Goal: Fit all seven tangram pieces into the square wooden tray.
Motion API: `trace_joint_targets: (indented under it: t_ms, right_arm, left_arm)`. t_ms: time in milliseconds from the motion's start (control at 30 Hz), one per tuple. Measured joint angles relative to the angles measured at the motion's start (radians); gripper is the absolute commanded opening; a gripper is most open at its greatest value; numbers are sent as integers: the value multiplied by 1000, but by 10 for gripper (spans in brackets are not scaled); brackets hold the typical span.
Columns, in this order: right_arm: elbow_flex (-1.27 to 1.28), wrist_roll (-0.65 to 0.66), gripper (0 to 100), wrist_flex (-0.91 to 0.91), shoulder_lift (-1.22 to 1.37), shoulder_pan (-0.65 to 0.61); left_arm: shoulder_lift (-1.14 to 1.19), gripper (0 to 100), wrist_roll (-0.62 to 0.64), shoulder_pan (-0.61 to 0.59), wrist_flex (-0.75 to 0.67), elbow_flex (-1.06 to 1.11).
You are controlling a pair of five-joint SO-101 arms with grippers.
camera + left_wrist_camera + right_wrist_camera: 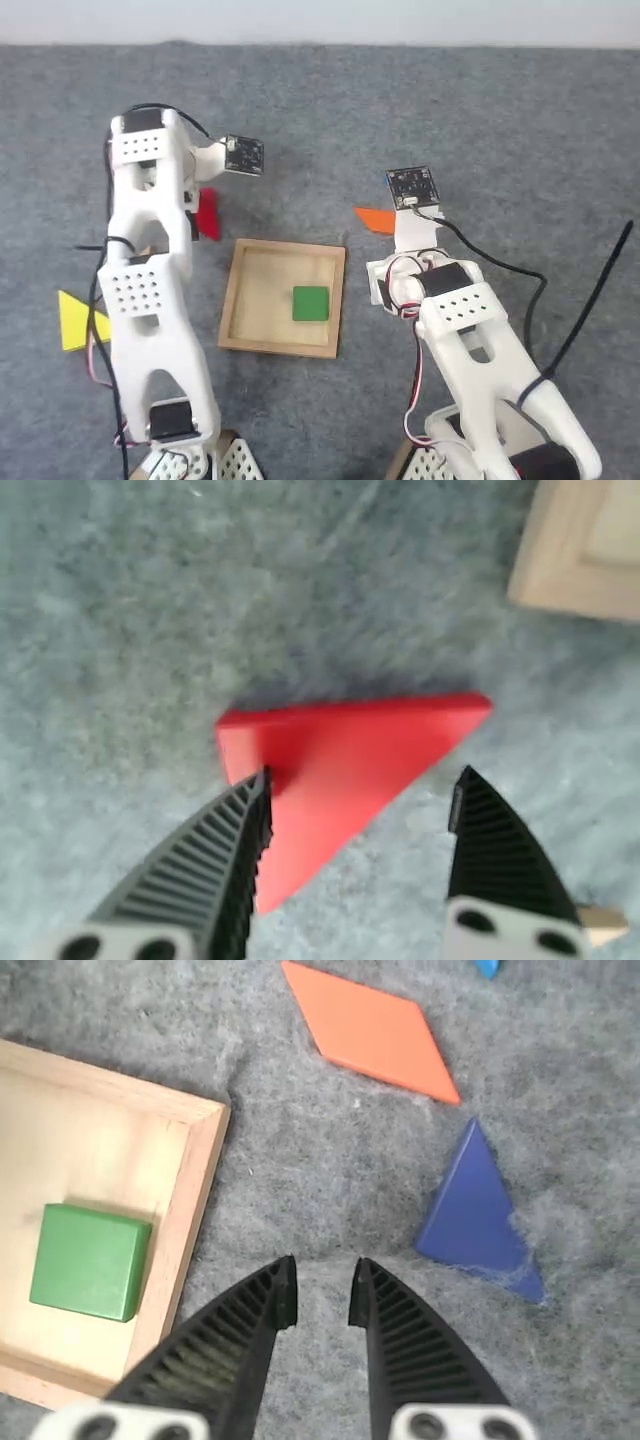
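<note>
The left arm's pincer (363, 775) hangs released over a flat red triangular tangram piece (350, 750) on the grey felt tabletop (480, 120). Its 2 ribbed black fingers (235, 850) are spread wide to either side of the triangle's narrowing end, and neither is seen pressing on it. The red piece lies flat on the felt, near a corner of the square wooden tray (232, 300) but apart from it. In the high view it sits off the tray's corner on the left arm's side, away from the arm bases and partly hidden under that arm. The right arm's pincer (322, 1278) hovers over bare felt just beside the tray's outer wall, its jaws parted by only a narrow gap and grasping nothing. A dark blue triangular piece (475, 1210) lies near on its other side, and an orange parallelogram piece (370, 1030) lies farther ahead. 1 piece, a green square block (310, 303), lies flat inside the tray, close to the wall on the right arm's side. A yellow triangular piece (75, 320) lies well apart from the tray, beyond the left arm. The tip of a lighter blue piece (487, 966) shows past the parallelogram.
</note>
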Motion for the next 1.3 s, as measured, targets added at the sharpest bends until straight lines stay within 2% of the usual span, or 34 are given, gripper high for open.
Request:
trace_joint_targets:
  t_ms: [67, 300, 500, 567, 667, 833, 1000, 1133, 1233, 1300]
  right_arm:
    - [0, 0, 108, 0, 0, 0]
    - [0, 0, 108, 0, 0, 0]
    - [0, 0, 108, 0, 0, 0]
    - [0, 0, 108, 0, 0, 0]
    - [0, 0, 108, 0, 0, 0]
    - [0, 0, 108, 0, 0, 0]
    - [2, 0, 108, -25, 0, 0]
    - [2, 0, 108, -28, 0, 0]
    - [2, 0, 108, -28, 0, 0]
    - [2, 0, 108, -28, 0, 0]
  left_arm:
    - [6, 279, 32, -5, -3, -11]
    - [6, 254, 219, -21, 133, -17]
    - [6, 256, 499, -28, 141, -23]
    - [8, 257, 537, -37, 137, -57]
    - [12, 257, 528, -32, 64, -126]
    - [71, 255, 413, -34, -98, -157]
    - [87, 255, 508, -34, -127, -173]
    - [92, 254, 532, -31, -15, -189]
    - [101, 254, 473, -29, 109, -199]
    - [109, 255, 419, -31, 141, -199]
